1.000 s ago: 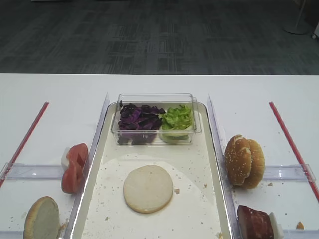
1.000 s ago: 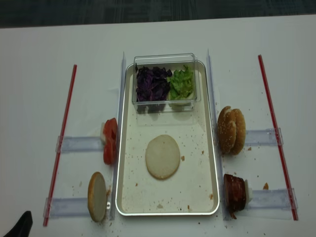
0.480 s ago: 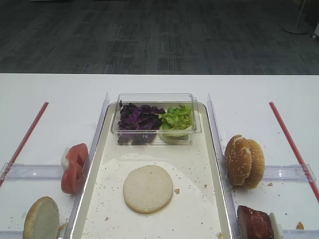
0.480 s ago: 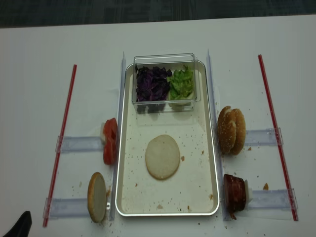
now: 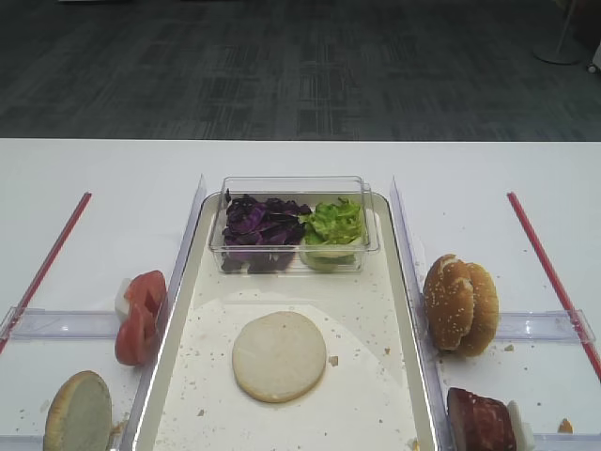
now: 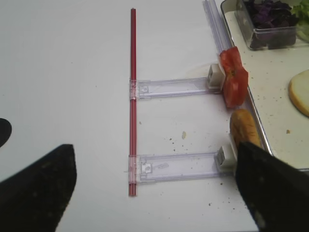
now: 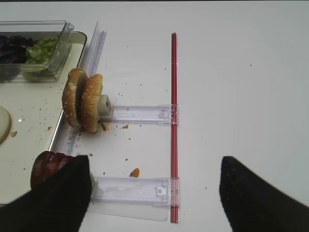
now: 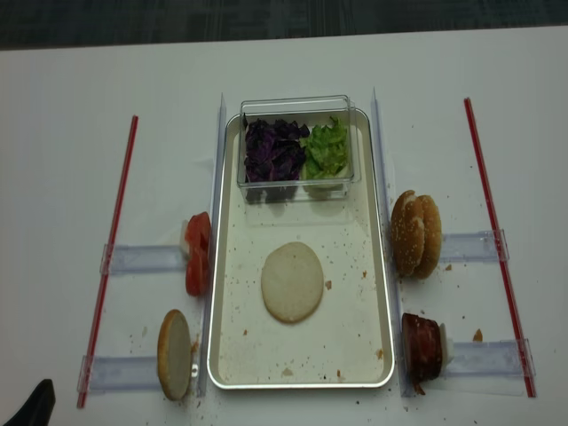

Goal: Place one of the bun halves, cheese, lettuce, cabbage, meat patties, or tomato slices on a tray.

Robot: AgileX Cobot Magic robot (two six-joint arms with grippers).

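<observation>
A plain bun half [image 5: 279, 356] lies flat, cut face up, in the middle of the metal tray [image 8: 346, 306]. Another bun half [image 8: 175, 353] stands on edge left of the tray, with tomato slices [image 8: 197, 253] just beyond it. Meat patties [image 8: 423, 346] stand on edge to the tray's right. Purple cabbage [image 5: 258, 225] and green lettuce [image 5: 333, 224] fill a clear box at the tray's far end. Cheese is out of view. My left gripper [image 6: 154, 193] hangs open short of the left holder, empty. My right gripper [image 7: 154, 193] hangs open short of the right holder, empty.
Sesame-seeded bun halves [image 5: 460, 303] stand on edge right of the tray. Clear plastic holders [image 6: 178, 166] and rails flank the tray, and a red strip [image 8: 113, 240] runs down each side of the white table. Crumbs speckle the tray floor.
</observation>
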